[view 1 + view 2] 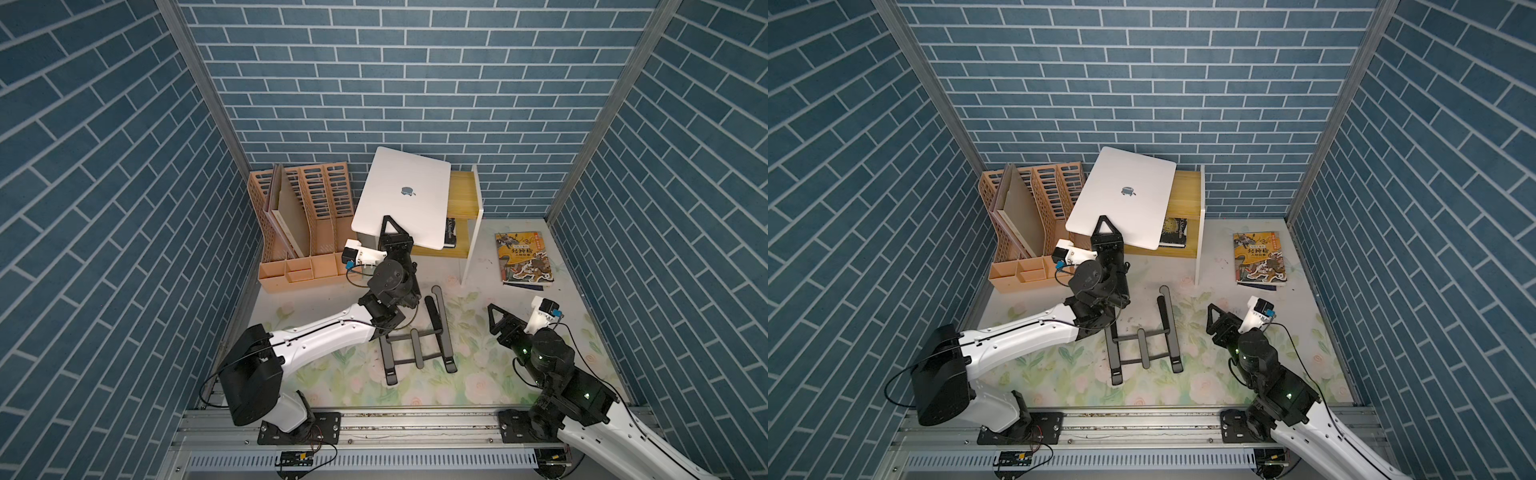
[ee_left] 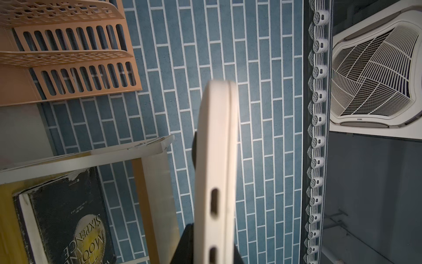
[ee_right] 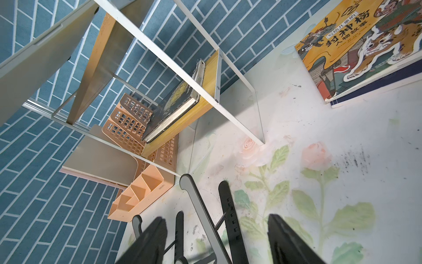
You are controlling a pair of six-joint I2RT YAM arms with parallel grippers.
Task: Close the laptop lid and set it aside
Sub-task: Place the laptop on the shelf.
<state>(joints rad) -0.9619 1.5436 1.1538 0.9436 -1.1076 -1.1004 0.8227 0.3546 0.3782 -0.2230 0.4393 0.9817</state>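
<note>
Top views, laptop (image 1: 401, 197): you see it shut, the laptop lid (image 1: 1121, 187) up with its dark apple logo showing, held tilted in the air at about 12 o'clock, over the near-left corner of the wooden shelf (image 1: 463, 195).
Top views, left gripper (image 1: 390, 226): your left fingers are clamped on the laptop's near edge.
Top views, right gripper (image 1: 494, 316): it hangs at about 4 o'clock, well apart from the laptop, over the flowered table (image 1: 478, 374); you cannot read its gap from here.
Top views, rest: the black folding stand (image 1: 419, 336) lies flat at centre; the peach file organiser (image 1: 303, 220) stands at 10 o'clock; the picture book (image 1: 524, 257) lies at 2 o'clock.
Left wrist view: you look along the laptop's (image 2: 215, 171) side edge, both halves pressed together, two port slots showing; a dark book (image 2: 68, 217) lies on the shelf beside it.
Right wrist view: your right fingers (image 3: 148, 242) stand partly apart with nothing between them, the stand (image 3: 205, 210) below.
</note>
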